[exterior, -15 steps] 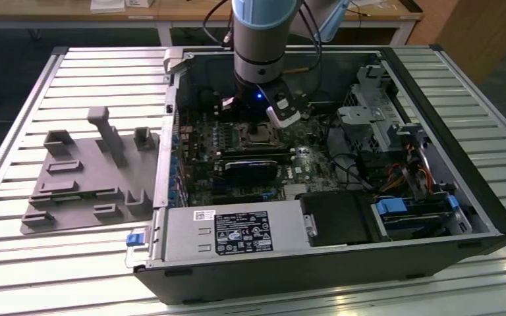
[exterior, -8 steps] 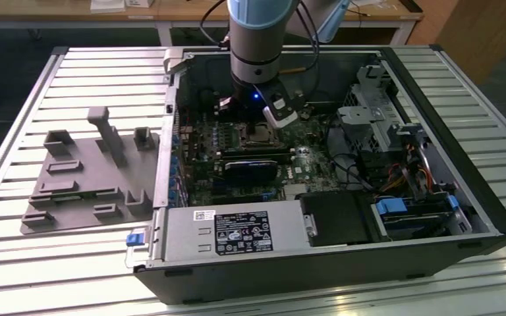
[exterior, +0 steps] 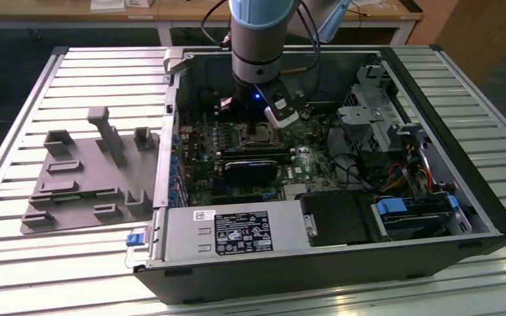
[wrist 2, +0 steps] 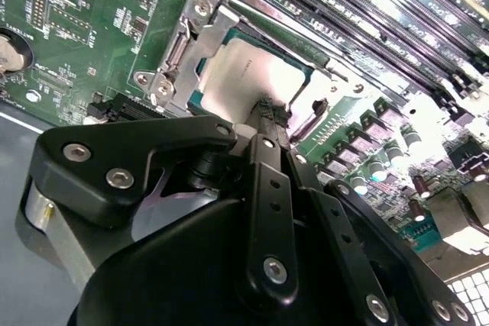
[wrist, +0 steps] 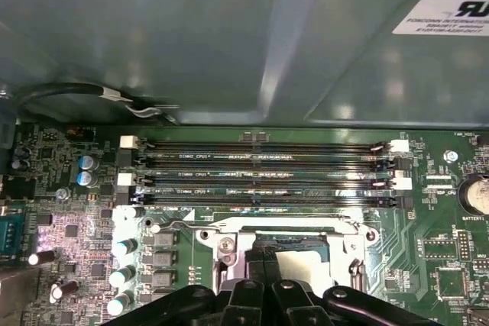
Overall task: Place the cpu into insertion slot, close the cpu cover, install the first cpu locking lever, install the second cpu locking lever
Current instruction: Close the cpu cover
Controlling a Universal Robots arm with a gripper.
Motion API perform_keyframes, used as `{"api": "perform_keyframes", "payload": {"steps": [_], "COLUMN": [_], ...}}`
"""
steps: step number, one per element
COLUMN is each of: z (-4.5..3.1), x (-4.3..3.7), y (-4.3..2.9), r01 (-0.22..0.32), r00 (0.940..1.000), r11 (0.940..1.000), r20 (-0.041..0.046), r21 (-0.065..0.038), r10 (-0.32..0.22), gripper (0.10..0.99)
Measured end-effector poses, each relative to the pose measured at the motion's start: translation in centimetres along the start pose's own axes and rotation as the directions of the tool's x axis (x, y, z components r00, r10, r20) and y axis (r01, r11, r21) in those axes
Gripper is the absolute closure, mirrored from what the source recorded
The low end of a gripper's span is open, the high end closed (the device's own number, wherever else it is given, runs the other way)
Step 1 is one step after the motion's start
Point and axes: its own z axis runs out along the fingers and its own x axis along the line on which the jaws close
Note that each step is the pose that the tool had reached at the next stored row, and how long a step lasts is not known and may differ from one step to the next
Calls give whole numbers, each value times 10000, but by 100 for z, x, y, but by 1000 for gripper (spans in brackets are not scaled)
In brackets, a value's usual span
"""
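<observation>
**Step in hand: seating the chip in its socket.** The cpu (wrist 2: 248, 74), a small flat square chip with a silvery-grey metal top, lies flat in the insertion slot (exterior: 257, 136). This slot is a small square socket with a metal rim on the green motherboard (wrist 2: 99, 28). The board sits inside the open black computer case (exterior: 490, 217), which stands on the slatted metal tabletop (exterior: 77, 66).

The black jaws are closed together and grip nothing. Their tips are at the chip's edge, but whether they touch it cannot be told.

The cpu cover (wrist 2: 179, 51), a thin silvery metal frame plate, lies around the chip. Whether it is fully down cannot be told.

Judgement: placement looks complete or nearly so, and the cover step is not clearly finished. The next move calls for light, even pressure. It also needs a straight path that keeps clear of the long black memory slots (wrist: 260, 173) just beside the socket.
</observation>
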Motion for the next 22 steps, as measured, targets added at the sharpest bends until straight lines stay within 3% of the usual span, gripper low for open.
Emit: {"api": "perform_keyframes", "payload": {"steps": [12, 16, 17, 22], "z": [-45, -49, -51, -29], "x": [-23, 57, 121, 138], "y": [9, 6, -1, -17], "r01": [2, 12, 15, 16], "r00": [10000, 10000, 10000, 10000], "r11": [10000, 10000, 10000, 10000], "r20": [8, 49, 74, 79], "r21": [5, 6, 5, 6], "r10": [-2, -12, -15, -16], "gripper": [984, 984, 984, 984]}}
